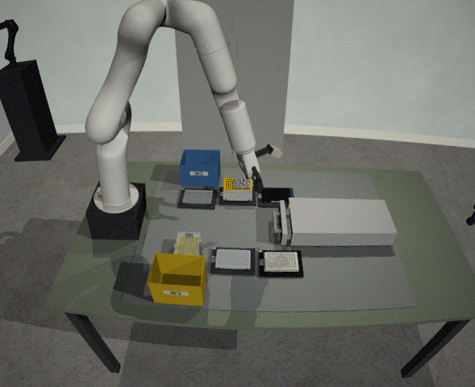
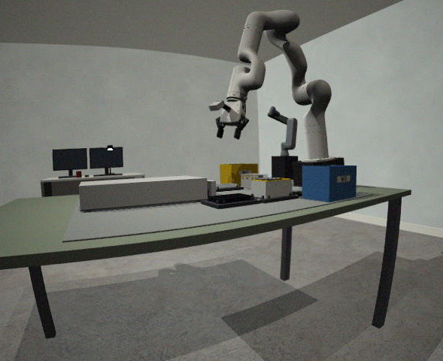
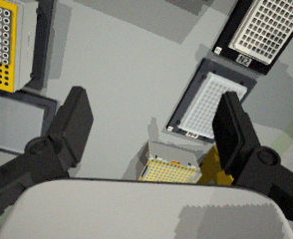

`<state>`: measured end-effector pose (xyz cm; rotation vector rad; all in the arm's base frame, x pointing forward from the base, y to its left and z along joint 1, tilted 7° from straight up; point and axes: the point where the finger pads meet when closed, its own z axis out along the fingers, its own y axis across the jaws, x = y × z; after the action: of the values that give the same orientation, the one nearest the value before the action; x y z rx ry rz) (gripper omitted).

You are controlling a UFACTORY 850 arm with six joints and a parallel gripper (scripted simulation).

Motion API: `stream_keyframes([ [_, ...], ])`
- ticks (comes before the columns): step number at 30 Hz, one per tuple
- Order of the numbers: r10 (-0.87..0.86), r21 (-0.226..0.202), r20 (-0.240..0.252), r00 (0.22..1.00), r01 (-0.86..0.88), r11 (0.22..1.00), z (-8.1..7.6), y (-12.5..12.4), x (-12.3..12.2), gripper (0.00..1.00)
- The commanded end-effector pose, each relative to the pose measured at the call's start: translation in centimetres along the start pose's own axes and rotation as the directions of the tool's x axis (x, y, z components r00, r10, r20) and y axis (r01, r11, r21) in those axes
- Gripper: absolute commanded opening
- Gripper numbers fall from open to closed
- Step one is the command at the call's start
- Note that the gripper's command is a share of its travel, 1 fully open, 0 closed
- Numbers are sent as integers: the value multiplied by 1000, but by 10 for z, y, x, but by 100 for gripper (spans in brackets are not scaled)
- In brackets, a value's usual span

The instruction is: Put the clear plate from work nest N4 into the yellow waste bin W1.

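Observation:
A see-through, grey-looking plate (image 1: pixel 197 197) lies in a dark nest in the back row, next to the blue bin; it also shows at the left of the wrist view (image 3: pixel 17 121). I cannot read its nest label. The yellow bin W1 (image 1: pixel 177 278) stands upright and empty at the bench's front left, and shows in the exterior view (image 2: pixel 238 172) and the wrist view (image 3: pixel 213 164). My gripper (image 1: pixel 256 176) (image 2: pixel 228 132) (image 3: pixel 152 105) is open and empty. It hangs high above the middle of the bench, pointing down.
The blue bin W2 (image 1: pixel 199 167) stands at the back. A yellow tip rack (image 1: pixel 237 189) and a black plate (image 1: pixel 276 195) fill the back row. A lidded tip box (image 1: pixel 186 244) and two white plates (image 1: pixel 232 259) (image 1: pixel 280 261) sit in front. The grey cooler (image 1: pixel 337 221) has its drawer (image 1: pixel 282 222) slightly out.

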<state>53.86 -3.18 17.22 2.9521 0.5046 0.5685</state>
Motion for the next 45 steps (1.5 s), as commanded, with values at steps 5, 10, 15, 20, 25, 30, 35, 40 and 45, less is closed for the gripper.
stream_keyframes([
  [5, 127, 16, 86, 988, -129, 992, -12, -10, -29, 100],
  [10, 180, 20, 124, 976, -184, 983, -18, -17, -44, 100],
  [15, 248, 23, 174, 953, -255, 967, -27, -28, -65, 100],
  [20, 297, 23, 212, 931, -308, 951, -32, -34, -76, 100],
  [25, 359, 20, 261, 896, -376, 926, -41, -46, -96, 100],
  [30, 359, 20, 261, 896, -376, 926, -43, -48, -100, 100],
  [35, 359, 20, 261, 896, -376, 926, -43, -48, -100, 100],
  [40, 359, 20, 261, 896, -376, 926, -43, -48, -100, 100],
  [45, 360, 20, 261, 896, -378, 925, -38, -40, -102, 100],
])
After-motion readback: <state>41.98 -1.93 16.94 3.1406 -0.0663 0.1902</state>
